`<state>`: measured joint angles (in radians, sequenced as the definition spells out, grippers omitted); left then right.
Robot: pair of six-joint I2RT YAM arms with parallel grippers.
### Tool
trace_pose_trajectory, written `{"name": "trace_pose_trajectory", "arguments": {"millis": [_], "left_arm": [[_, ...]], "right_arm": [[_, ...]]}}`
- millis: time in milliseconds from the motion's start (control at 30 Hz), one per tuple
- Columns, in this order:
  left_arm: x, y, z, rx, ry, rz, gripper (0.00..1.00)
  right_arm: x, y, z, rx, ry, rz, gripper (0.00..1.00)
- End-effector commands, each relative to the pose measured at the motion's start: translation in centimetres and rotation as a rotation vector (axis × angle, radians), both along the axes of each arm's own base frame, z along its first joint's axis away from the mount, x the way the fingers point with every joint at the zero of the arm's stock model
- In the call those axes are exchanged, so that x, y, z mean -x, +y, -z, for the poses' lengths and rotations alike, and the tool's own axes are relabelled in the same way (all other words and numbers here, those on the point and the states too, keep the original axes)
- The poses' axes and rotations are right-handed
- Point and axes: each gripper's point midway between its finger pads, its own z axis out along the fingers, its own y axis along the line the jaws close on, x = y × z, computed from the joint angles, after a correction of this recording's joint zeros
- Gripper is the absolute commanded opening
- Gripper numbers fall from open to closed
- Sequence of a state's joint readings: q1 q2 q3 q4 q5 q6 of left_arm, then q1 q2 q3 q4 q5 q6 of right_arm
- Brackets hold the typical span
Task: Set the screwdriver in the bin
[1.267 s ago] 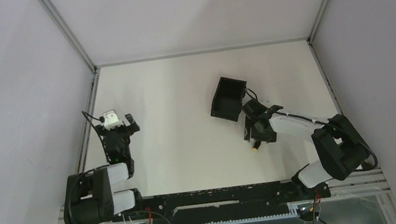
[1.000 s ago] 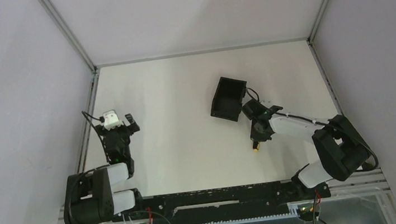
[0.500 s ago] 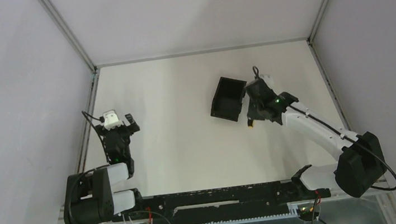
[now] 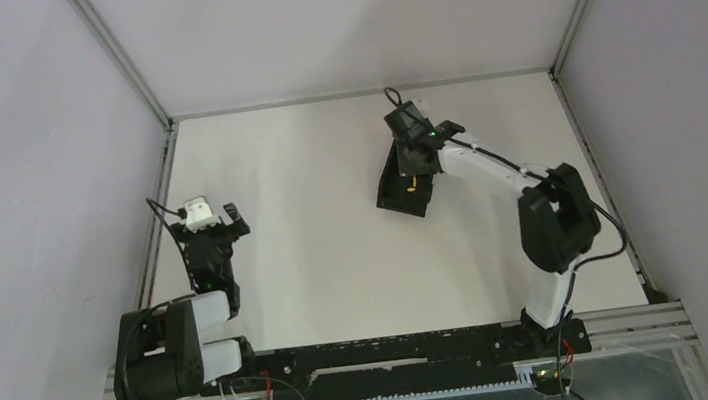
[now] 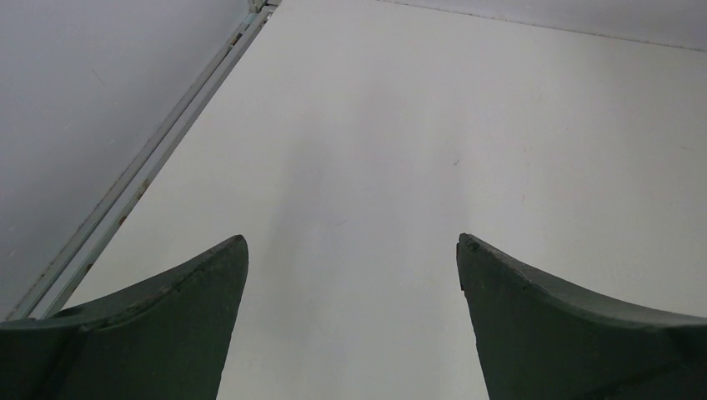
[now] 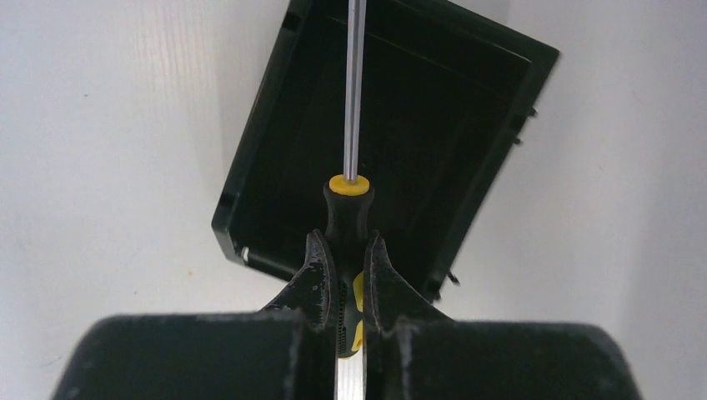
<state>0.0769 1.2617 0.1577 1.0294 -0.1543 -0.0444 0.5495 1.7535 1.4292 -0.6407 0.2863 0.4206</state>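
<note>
you have the screwdriver pinched by its handle in the right jaws, shaft pointing over the open bin; only the release looks left. left jaws sit spread, idle.

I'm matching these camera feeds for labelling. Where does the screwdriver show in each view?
Top external: the screwdriver is a yellow speck over the bin, right of centre.
Left wrist: not in it.
Right wrist: centre, the screwdriver handle in the right gripper, shaft pointing up over the bin.
Shared landmark: the bin.
</note>
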Motion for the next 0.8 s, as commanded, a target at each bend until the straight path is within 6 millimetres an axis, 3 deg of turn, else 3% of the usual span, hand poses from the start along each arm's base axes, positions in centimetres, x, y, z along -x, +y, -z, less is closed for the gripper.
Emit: {"name": "trace_pose_trajectory", "arguments": {"millis": [0, 267, 400, 500, 633, 767], "left_arm": [[-0.9, 0.0, -2.1, -0.020, -0.057, 0.000, 1.00], [-0.9, 0.0, -2.2, -0.020, -0.058, 0.000, 1.00], [-0.9, 0.0, -2.2, -0.020, -0.058, 0.000, 1.00], [-0.9, 0.0, -2.1, -0.020, -0.057, 0.000, 1.00], [-0.9, 0.0, -2.2, -0.020, -0.058, 0.001, 1.00], [-0.9, 0.0, -2.2, -0.020, -0.059, 0.001, 1.00]], "right_arm": [[-2.4, 1.4, 0.3, 0.043, -0.032, -0.057, 0.00], [-3.2, 1.6, 4.5, 0.106, 0.045, -0.031, 0.06], [-2.9, 2.1, 6.3, 0.118, 0.081, -0.037, 0.26], [-2.8, 1.9, 6.9, 0.135, 0.101, -0.018, 0.35], [-2.7, 1.8, 5.7, 0.133, 0.088, -0.004, 0.52], [-2.5, 2.0, 2.0, 0.123, 0.020, -0.002, 0.68]]}}
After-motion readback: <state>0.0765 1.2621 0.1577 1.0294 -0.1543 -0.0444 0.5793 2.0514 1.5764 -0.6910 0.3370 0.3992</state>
